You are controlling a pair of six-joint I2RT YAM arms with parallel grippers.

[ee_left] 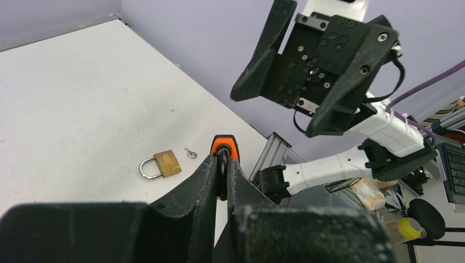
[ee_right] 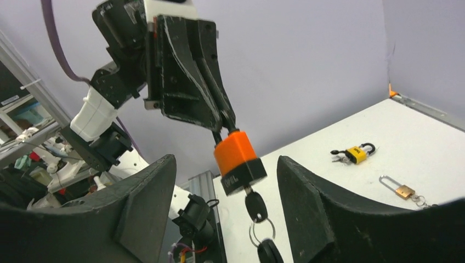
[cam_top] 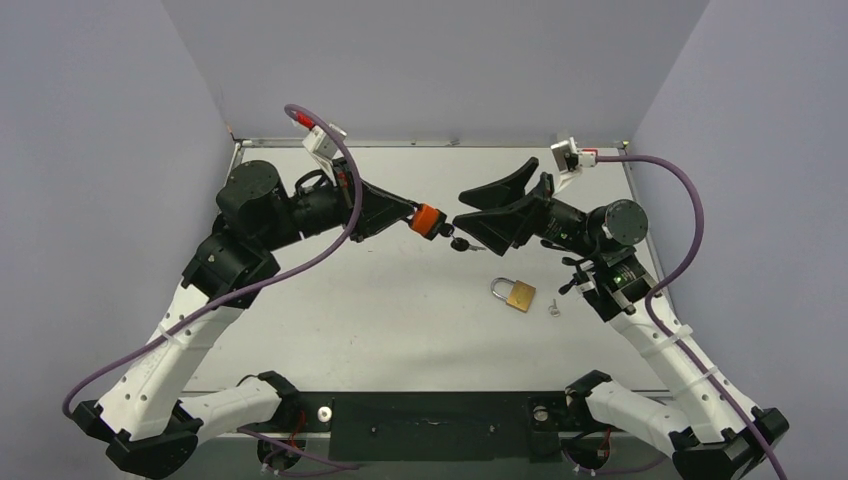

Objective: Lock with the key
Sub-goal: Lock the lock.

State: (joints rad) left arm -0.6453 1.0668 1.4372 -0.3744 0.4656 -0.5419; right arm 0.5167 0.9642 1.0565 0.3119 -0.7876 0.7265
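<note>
My left gripper (cam_top: 410, 214) is shut on the shackle of an orange padlock with a black base (cam_top: 428, 220), held above the table. In the left wrist view the left gripper (ee_left: 222, 161) pinches the shackle, with the orange body (ee_left: 224, 146) just beyond the tips. A black-headed key (ee_right: 256, 205) sits in the padlock's keyhole (ee_right: 238, 159), with a ring and a second key (ee_right: 268, 252) hanging below. My right gripper (cam_top: 460, 208) is open, and its fingers (ee_right: 307, 192) point toward the padlock and key without touching them.
A brass padlock (cam_top: 515, 293) and a small loose key (cam_top: 553, 309) lie on the white table (cam_top: 400, 320) under the right arm; both also show in the left wrist view (ee_left: 163, 164). A yellow padlock (ee_right: 356, 153) and a long-shackle brass padlock (ee_right: 402, 189) lie farther off.
</note>
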